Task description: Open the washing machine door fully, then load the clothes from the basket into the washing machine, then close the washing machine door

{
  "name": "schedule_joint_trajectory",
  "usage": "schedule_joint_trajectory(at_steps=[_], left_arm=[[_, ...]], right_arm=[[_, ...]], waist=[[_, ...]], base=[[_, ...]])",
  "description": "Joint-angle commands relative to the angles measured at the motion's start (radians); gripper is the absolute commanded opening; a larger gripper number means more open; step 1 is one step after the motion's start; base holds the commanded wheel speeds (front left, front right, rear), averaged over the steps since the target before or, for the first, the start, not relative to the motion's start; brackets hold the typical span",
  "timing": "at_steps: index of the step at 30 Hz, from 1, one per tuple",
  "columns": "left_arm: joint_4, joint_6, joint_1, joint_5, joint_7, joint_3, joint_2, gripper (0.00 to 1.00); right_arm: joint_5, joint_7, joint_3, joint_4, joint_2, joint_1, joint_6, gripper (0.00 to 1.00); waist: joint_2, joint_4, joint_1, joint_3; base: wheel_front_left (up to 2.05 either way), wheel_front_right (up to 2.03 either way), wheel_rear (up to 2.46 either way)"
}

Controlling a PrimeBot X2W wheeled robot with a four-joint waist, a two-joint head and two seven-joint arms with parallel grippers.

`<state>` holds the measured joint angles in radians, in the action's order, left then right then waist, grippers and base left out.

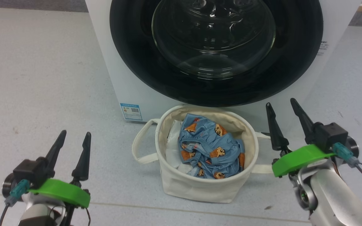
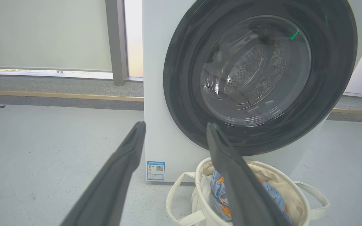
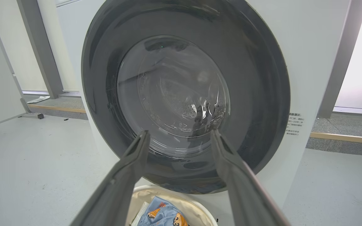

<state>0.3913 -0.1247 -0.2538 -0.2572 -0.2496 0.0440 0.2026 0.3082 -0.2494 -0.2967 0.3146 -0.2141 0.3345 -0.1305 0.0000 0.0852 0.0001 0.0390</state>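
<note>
The white washing machine stands ahead with its round black-rimmed door shut against its front. The door also faces both wrist cameras. On the floor right in front sits the cream basket, holding the light blue bear-print clothes over a white cloth. My left gripper hovers open to the left of the basket with nothing between its fingers. To the right of the basket my right gripper is open too, and nothing sits between its fingers.
Pale grey floor spreads on both sides of the machine. A blue label sticker sits low on the machine's left front. In the left wrist view a wall with a window strip and a grey post runs behind the machine.
</note>
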Motion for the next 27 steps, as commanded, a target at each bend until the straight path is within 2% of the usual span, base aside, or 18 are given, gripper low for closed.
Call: schedule_joint_trajectory(at_steps=[1,27], left_arm=[[-0.035,-0.005,-0.049,-0.001,-0.012,-0.043,0.032,1.0],[-0.054,-0.004,-0.055,0.008,-0.012,-0.064,0.028,1.0]], right_arm=[[-0.007,-0.012,-0.001,-0.023,-0.006,0.027,0.0,1.0],[-0.027,-0.012,0.071,-0.042,0.003,0.004,0.0,1.0]], waist=[[0.0,0.0,-0.0001,0.0],[0.0,0.002,-0.0001,0.022]], base=[[0.0,0.0,0.0],[0.0,0.0,0.0]])
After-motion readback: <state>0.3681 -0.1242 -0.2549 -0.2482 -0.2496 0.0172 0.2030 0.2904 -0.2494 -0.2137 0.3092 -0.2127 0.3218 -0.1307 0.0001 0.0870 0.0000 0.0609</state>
